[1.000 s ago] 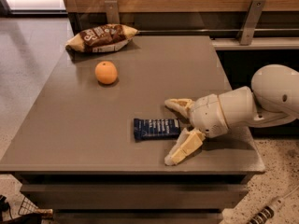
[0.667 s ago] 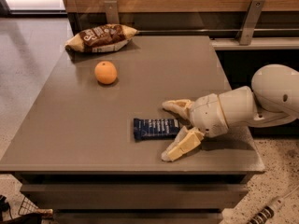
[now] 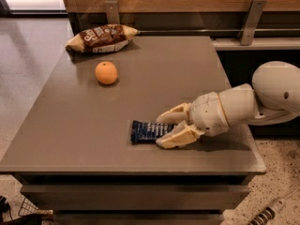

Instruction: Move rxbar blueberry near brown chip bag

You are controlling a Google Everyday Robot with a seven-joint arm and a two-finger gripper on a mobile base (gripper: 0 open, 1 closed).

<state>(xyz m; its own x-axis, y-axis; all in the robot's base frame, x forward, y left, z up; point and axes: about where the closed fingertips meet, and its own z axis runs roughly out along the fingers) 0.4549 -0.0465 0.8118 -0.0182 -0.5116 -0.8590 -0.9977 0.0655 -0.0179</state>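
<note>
Reaching in from the right, the arm holds its tool low over the near right part of the tabletop. Its two pale fingers are clamped against the far and near edges of the rxbar blueberry at its right end. The bar lies flat on the tabletop. The brown chip bag sits at the far left corner, well apart. An orange lies between them, nearer the bag.

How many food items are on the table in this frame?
3. The brown chip bag sits at the far left of the table, the orange in front of it, and the rxbar blueberry near the front edge, with the gripper at its right end. None appears hidden.
</note>
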